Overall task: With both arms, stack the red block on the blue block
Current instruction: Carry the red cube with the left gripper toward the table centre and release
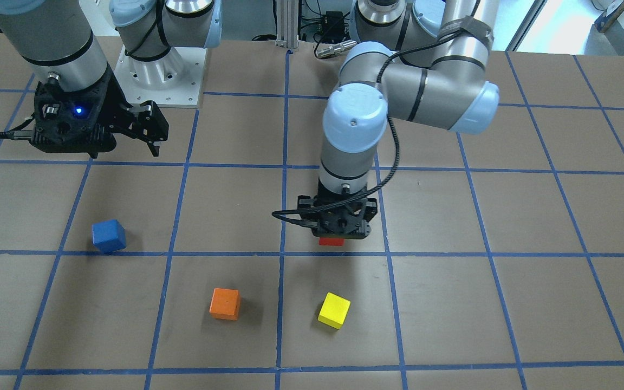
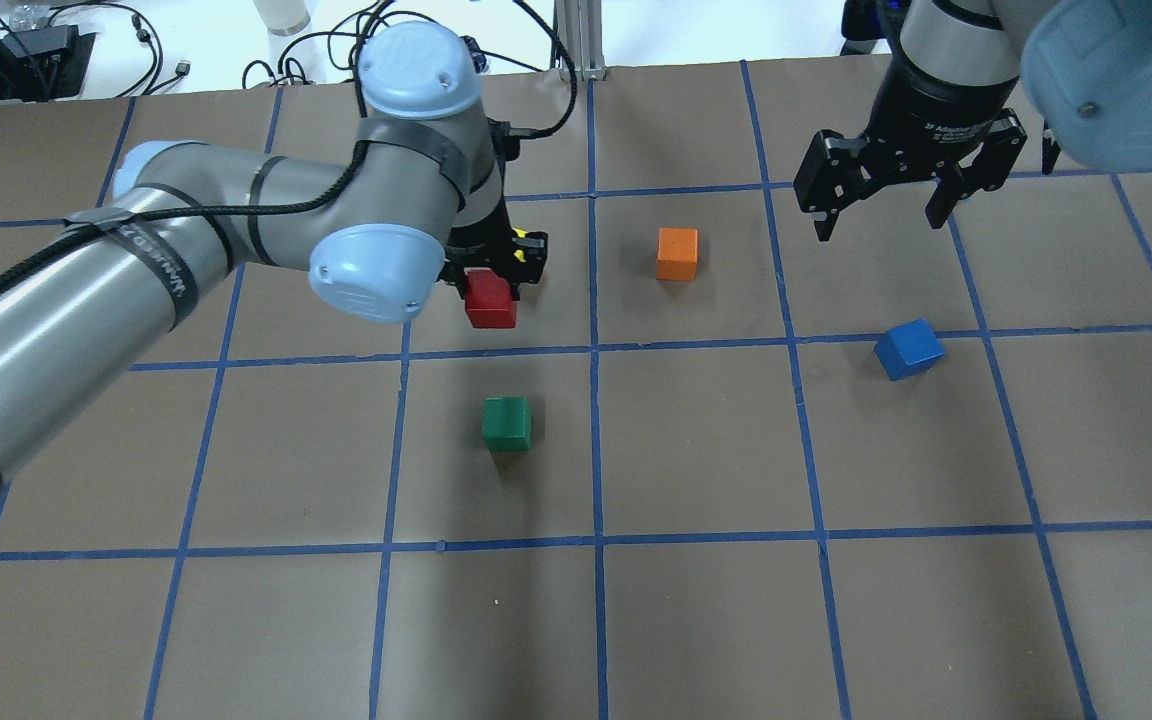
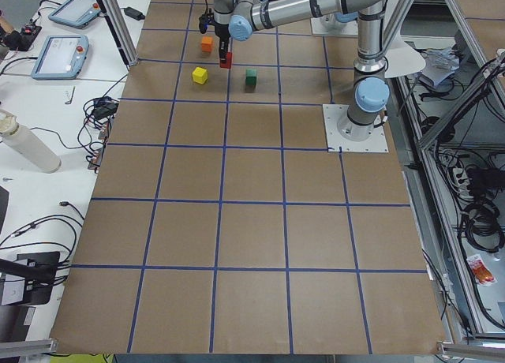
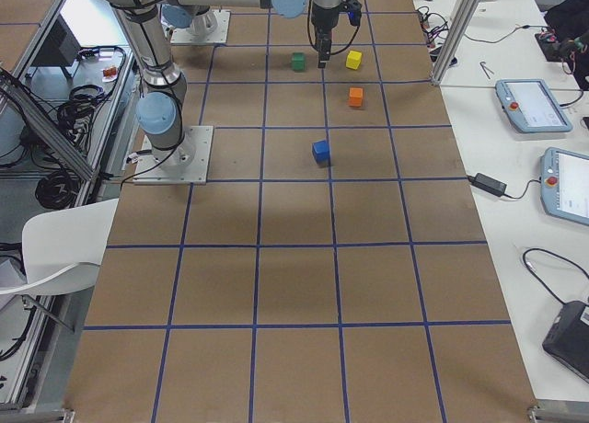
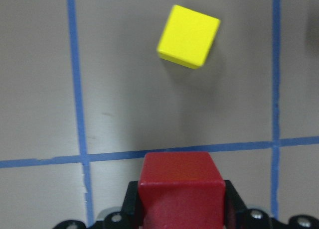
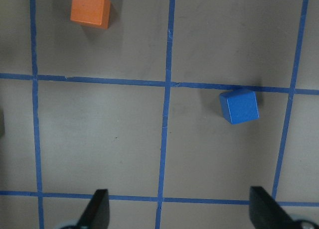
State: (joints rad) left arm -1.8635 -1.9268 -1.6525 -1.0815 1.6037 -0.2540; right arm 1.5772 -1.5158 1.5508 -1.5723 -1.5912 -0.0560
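Observation:
My left gripper (image 1: 338, 232) is shut on the red block (image 1: 331, 241) and holds it well above the table near the middle. The red block also shows in the overhead view (image 2: 491, 300) and at the bottom of the left wrist view (image 5: 180, 184). The blue block (image 1: 109, 236) sits alone on the table on my right side; it also shows in the overhead view (image 2: 908, 349) and the right wrist view (image 6: 239, 105). My right gripper (image 2: 879, 228) is open and empty, raised above the table beyond the blue block.
An orange block (image 2: 677, 253) lies between the two grippers. A green block (image 2: 507, 422) lies nearer my base than the red block. A yellow block (image 1: 334, 310) lies just beyond the left gripper. Blue tape lines grid the brown table (image 2: 696, 620).

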